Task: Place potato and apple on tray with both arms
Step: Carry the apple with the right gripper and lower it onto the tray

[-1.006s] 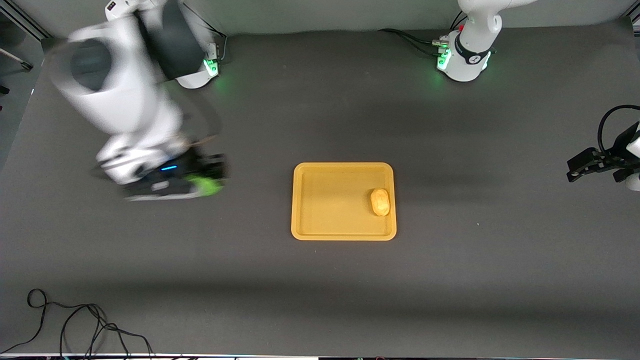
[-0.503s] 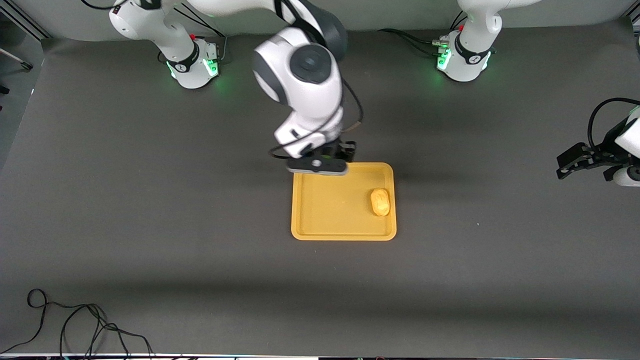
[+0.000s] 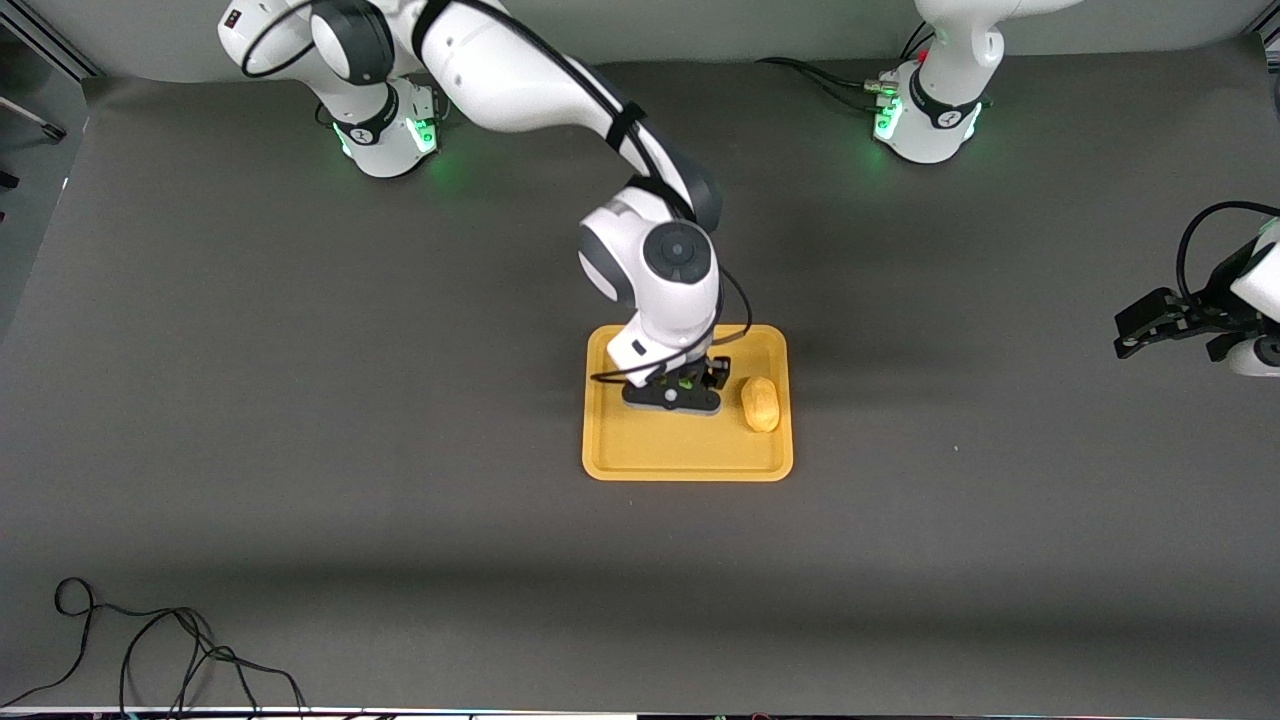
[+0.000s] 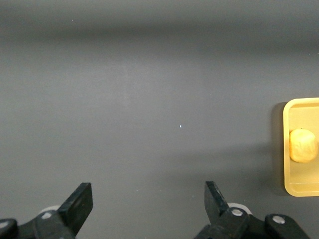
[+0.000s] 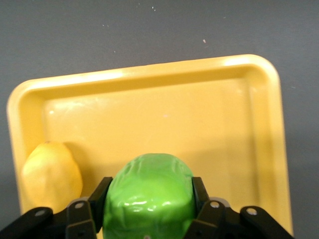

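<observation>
In the front view almost all of the apple (image 3: 685,383) is hidden under the right arm's wrist; only a sliver of bright green shows between the black fingers. The right wrist view gives it plainly, though its lower part is cut off by the edge of that picture. The left arm is mostly out of the front view, with only its base showing at the back and its wrist and gripper at the right edge, and the left wrist view catches just one end of the tray.

There are two arms, one tray (image 3: 610,440), one potato (image 3: 761,404) and one apple.

The right gripper (image 3: 684,390) is low over the middle of the tray, and its jaws are closed onto the apple (image 5: 150,196), one finger pressed against each side of it. Whether the apple rests on the tray floor or hangs just above it cannot be told.

The tray (image 5: 199,84) lies flat on the dark counter (image 3: 300,450). In it is the potato (image 5: 51,176), lying on the tray floor close to the rim at the end toward the left arm, just beside the held apple and apart from it. The potato (image 4: 303,145) also shows in the left wrist view.

The left gripper (image 3: 1165,325) waits in the air over the counter, well apart from the tray (image 4: 294,186), with its jaws spread wide and nothing between them (image 4: 148,201).
</observation>
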Available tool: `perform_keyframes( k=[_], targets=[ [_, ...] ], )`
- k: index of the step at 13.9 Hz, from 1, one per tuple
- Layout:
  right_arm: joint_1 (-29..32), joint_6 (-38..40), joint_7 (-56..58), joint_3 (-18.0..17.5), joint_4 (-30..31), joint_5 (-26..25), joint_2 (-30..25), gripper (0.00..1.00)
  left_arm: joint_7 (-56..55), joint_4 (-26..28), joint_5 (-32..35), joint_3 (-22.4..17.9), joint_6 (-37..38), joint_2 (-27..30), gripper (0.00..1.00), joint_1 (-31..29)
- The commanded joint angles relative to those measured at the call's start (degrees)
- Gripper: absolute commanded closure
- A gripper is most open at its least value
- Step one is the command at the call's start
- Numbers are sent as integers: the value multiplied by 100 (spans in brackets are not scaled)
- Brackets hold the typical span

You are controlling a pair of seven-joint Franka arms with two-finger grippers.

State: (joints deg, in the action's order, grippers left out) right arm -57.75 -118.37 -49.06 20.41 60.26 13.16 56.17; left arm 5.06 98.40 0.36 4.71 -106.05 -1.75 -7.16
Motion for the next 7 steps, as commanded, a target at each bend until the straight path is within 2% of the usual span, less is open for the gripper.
perform_keyframes(
  k=[1,3,4,5,6,7],
  targets=[
    [53,-370,-112,-2,-330,90,481,59,38,-49,113,-40,329,16,0,-91],
    [62,-590,-121,-2,-330,99,649,59,4,-84,113,-14,435,69,0,-93],
    [71,-634,-121,-2,-322,99,710,54,-40,-84,113,13,453,60,0,-40],
    [88,-652,-138,-10,-322,108,720,24,-58,-93,122,30,427,17,0,13],
    [88,-661,-130,-10,-313,117,711,0,-23,-145,131,39,410,-18,0,100],
    [71,-618,-121,-2,-313,117,659,0,-23,-285,183,48,427,-88,0,162]
  ],
)
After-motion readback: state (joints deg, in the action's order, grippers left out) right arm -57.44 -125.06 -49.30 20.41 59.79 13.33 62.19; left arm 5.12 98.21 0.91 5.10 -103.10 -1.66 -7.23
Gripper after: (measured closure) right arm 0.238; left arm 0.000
